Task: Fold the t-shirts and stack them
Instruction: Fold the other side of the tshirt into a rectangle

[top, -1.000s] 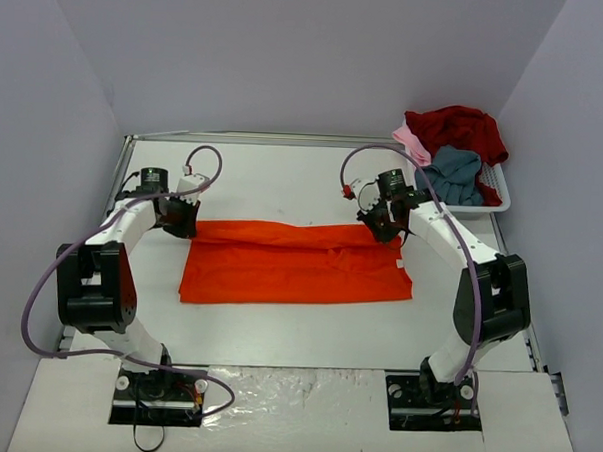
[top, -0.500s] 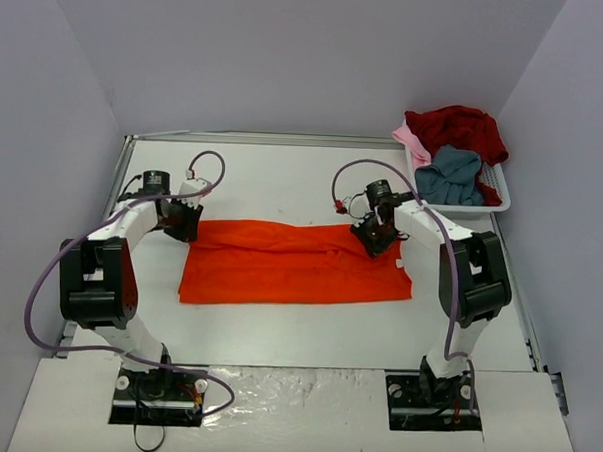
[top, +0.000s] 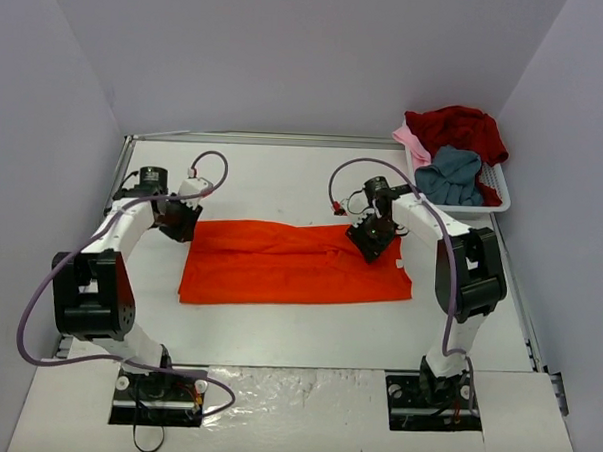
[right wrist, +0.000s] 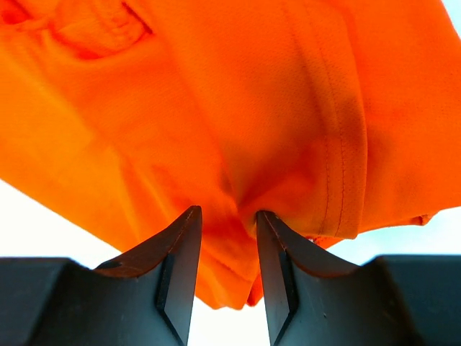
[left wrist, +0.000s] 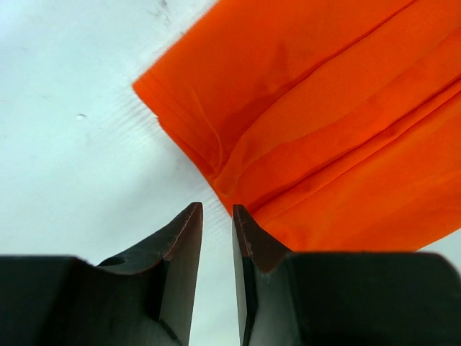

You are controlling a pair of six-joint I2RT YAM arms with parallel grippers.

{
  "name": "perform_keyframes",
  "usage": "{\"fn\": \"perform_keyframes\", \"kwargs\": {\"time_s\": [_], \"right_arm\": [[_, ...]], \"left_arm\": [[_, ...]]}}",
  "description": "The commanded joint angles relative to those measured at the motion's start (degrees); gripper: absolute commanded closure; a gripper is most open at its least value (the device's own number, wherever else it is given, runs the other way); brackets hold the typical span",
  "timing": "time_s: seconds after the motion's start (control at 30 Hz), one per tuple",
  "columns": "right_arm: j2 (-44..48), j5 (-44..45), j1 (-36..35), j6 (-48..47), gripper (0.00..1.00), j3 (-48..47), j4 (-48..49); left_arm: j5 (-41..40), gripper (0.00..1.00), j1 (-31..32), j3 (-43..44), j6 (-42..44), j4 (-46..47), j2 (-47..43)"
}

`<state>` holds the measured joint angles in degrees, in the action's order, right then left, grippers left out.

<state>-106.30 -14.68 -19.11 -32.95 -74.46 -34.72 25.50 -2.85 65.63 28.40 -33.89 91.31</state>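
Note:
The bright orange-red t-shirt (top: 290, 266) lies flat mid-table as a wide folded band. My left gripper (top: 182, 221) sits at its far left corner. In the left wrist view the gripper (left wrist: 217, 210) is almost shut, with only bare table in the narrow slit and the shirt (left wrist: 346, 144) just beside the right finger. My right gripper (top: 371, 239) is on the shirt's far right part. In the right wrist view the gripper (right wrist: 227, 213) is part open over a bunched fold of the shirt (right wrist: 216, 108).
A white slatted basket (top: 495, 194) stands at the back right. It holds a dark red shirt (top: 461, 128), a grey-blue shirt (top: 452, 173) and a pale pink one (top: 410, 143). Grey walls close in the table on three sides.
My right gripper has lowered near the shirt's far edge, and the cloth there has bunched. My left gripper has stayed at the far left corner.

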Motion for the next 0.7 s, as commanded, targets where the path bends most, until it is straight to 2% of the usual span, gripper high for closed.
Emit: {"fn": "perform_keyframes", "kwargs": {"time_s": [0.0,0.4,0.57,0.67], "right_arm": [[3.20,-2.02,-0.22,-2.64,0.67,-3.32,-7.81],[12.08,-4.13,0.83,-6.77,0.66,-4.91,-14.06],[10.07,-4.83,4.25,-6.87,0.66,-6.22,-10.03],[5.33,-6.58,6.71,-7.30,0.66,-9.64,-8.70]], "left_arm": [[-0.88,0.77,0.13,4.77,2.09,-3.72,-5.96],[0.52,0.76,-0.05,11.98,-3.79,-7.68,-13.08],[-1.15,0.76,-0.22,11.98,-4.67,-8.56,-13.96],[-1.85,0.76,-0.66,10.76,-5.55,-8.47,-15.27]]}}
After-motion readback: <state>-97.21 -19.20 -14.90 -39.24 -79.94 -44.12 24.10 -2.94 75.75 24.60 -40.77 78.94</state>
